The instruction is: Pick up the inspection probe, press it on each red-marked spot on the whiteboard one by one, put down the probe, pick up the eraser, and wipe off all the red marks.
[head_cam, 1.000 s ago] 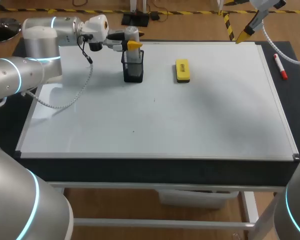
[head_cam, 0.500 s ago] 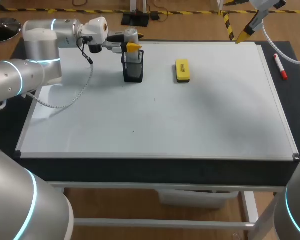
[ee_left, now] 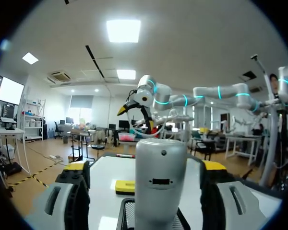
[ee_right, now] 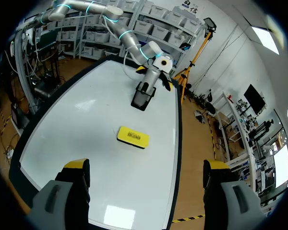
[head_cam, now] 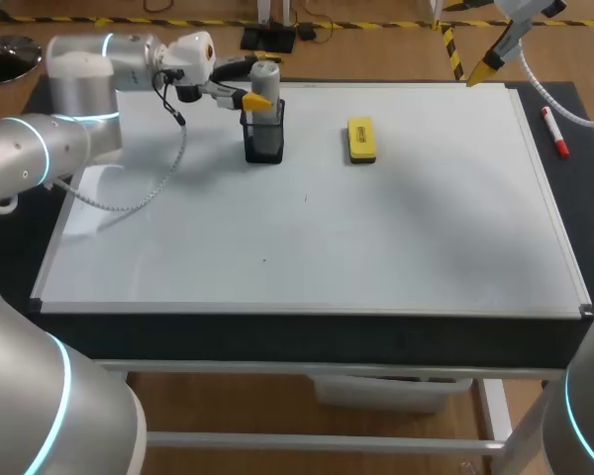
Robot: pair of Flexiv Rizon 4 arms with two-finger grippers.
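head: above and behind, whole whiteboard (head_cam: pixel 376 237)
left wrist: close on probe (ee_left: pixel 161 182), level
right wrist: high, far
shared: eraser (head_cam: pixel 360 140)

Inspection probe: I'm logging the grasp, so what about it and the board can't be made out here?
1. Inspection probe, lower end: hidden inside the black mesh holder in the head view; cut off by the picture's edge in the left wrist view.
2. Whiteboard, red marks: the head view shows only two tiny specks, too small to tell their colour.
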